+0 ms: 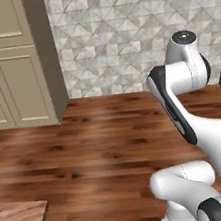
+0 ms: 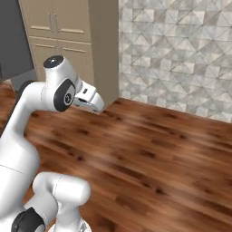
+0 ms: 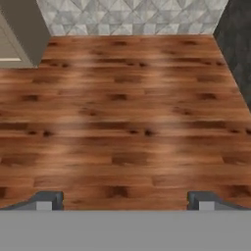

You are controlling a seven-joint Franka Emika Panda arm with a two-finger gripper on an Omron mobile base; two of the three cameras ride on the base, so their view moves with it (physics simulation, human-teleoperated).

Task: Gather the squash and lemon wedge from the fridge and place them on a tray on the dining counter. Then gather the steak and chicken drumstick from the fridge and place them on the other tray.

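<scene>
Dining counter corner (image 1: 21, 220), a reddish-brown wood-grain top on a plain beige base, sits at the near left of my left base view; it is the one task item I can make out. My white arm with dark joints (image 1: 195, 119) is folded up over a bare reddish-brown plank floor (image 1: 103, 149). Beige panelled cabinets (image 1: 9, 63) stand at the far left, and a grey geometric-tiled wall (image 1: 120, 30) closes the far side. A dark grey upright surface (image 2: 13, 36) shows at the far left of the right base view; I cannot tell what it is. In the hand view my two-finger gripper (image 3: 125, 200) looks down at the floor, its two dark tips (image 3: 46, 199) spread wide apart with nothing between them.
</scene>
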